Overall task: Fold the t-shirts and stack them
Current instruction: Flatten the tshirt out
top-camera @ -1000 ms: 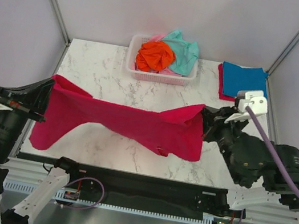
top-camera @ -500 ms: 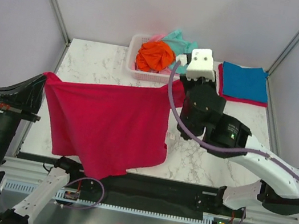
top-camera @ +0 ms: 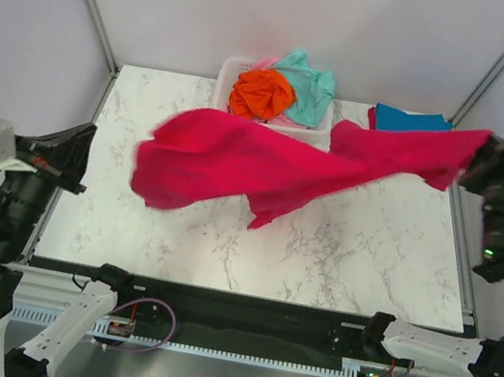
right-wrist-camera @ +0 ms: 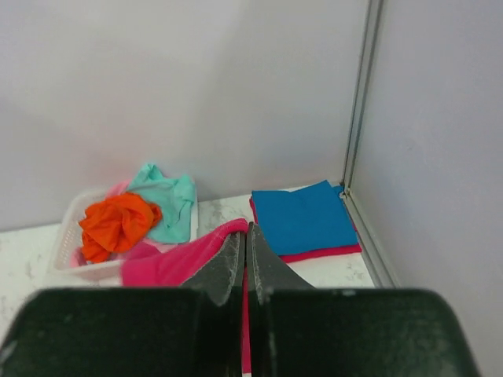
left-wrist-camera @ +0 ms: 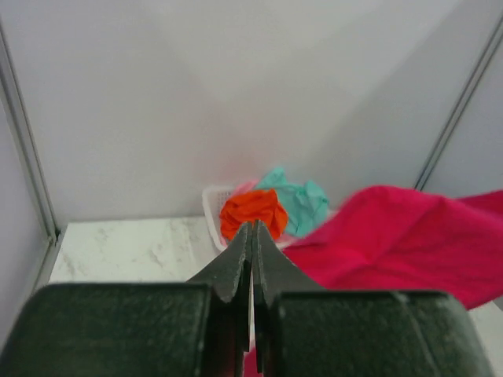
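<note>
A crimson t-shirt (top-camera: 267,157) hangs stretched in the air across the table, blurred. My right gripper (top-camera: 477,160) is shut on its right end at the table's far right edge; red cloth shows between its jaws in the right wrist view (right-wrist-camera: 248,229). The shirt's left end hangs free, apart from my left gripper (top-camera: 81,158), which is shut and empty at the left edge (left-wrist-camera: 252,228). An orange shirt (top-camera: 261,93) and a mint-teal shirt (top-camera: 309,86) lie crumpled in the basket. A folded blue shirt (top-camera: 411,119) lies on a folded red one (right-wrist-camera: 322,255) at the back right.
The white slatted basket (top-camera: 224,96) stands at the back centre of the marble table (top-camera: 337,262). A bit of pink cloth (top-camera: 267,61) shows at its back. Grey walls and metal posts close in the table on three sides.
My right arm has swung from the table's middle to the far right, pulling the crimson shirt along. My left gripper has let go of the shirt's left corner.
</note>
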Tool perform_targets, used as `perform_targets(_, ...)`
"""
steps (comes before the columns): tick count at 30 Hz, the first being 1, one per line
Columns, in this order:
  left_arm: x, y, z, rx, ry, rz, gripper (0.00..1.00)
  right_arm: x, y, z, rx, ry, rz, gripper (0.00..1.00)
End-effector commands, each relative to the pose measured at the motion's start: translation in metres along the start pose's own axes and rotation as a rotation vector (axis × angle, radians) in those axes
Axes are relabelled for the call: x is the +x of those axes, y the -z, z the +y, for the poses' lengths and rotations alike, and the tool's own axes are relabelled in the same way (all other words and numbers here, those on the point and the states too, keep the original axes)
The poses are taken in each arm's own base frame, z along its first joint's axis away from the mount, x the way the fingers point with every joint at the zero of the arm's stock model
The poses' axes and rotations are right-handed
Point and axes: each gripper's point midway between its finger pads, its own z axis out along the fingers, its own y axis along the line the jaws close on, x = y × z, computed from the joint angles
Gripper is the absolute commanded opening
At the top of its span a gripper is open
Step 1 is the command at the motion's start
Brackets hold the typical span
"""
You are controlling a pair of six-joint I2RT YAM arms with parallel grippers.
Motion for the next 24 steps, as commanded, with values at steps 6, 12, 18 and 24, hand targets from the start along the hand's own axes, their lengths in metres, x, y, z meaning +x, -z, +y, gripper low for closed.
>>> perform_targets(6,-0.092,0.04,-0.021,0.095,-0.062,-0.311,0.02,-0.036,0.023,-0.018,-0.183,-0.085,-0.095,0.0)
perform_targets(12,-0.053,0.01,-0.036,0.193,-0.034,-0.206,0.02,-0.028,0.028,0.026,-0.394,0.007,-0.089,0.0)
perform_targets(18,0.084,-0.047,-0.065,0.386,0.142,0.203,0.23,0.03,0.008,0.067,-0.401,0.111,0.037,0.0)
perform_targets(24,0.147,-0.06,-0.04,0.239,0.228,0.297,0.15,0.08,-0.007,0.185,-0.676,0.17,0.146,0.0)
